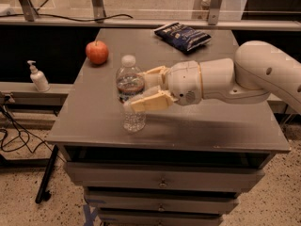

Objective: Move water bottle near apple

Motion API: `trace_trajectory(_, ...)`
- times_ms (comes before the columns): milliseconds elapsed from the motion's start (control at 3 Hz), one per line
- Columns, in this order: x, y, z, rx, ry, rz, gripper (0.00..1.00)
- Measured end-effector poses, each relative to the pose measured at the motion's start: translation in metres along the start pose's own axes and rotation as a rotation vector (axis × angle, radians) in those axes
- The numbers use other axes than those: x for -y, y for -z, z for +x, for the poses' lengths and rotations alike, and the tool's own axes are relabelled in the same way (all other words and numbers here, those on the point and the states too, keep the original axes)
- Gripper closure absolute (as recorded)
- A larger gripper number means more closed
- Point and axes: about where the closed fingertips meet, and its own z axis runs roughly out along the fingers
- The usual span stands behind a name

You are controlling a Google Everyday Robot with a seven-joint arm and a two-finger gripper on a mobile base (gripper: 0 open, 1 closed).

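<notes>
The water bottle [128, 84] is clear ribbed plastic with a white cap. It stands upright on the grey table [94, 121], near the front left. The red-orange apple [97, 52] sits at the table's left edge, behind the bottle and about a bottle's height away. My gripper [135, 89] reaches in from the right. Its tan fingers [146, 102] are closing around the bottle's middle, one in front of it and one behind. The bottle's base is still on the table.
A dark blue snack bag [183, 36] lies at the back of the table. A small white pump dispenser [38, 77] stands on a lower ledge to the left. Drawers [162, 182] sit below the tabletop. Cables [14, 135] run on the floor at the left.
</notes>
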Motion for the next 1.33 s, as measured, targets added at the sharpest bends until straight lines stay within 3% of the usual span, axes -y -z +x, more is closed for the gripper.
trace_trajectory(667, 0.004, 0.016, 0.006, 0.010, -0.064, 0.044, 0.87)
trace_trajectory(1000, 0.028, 0.053, -0.025, -0.029, -0.036, 0.117, 1.00)
trace_trajectory(1333, 0.027, 0.053, -0.024, -0.029, -0.037, 0.116, 1.00)
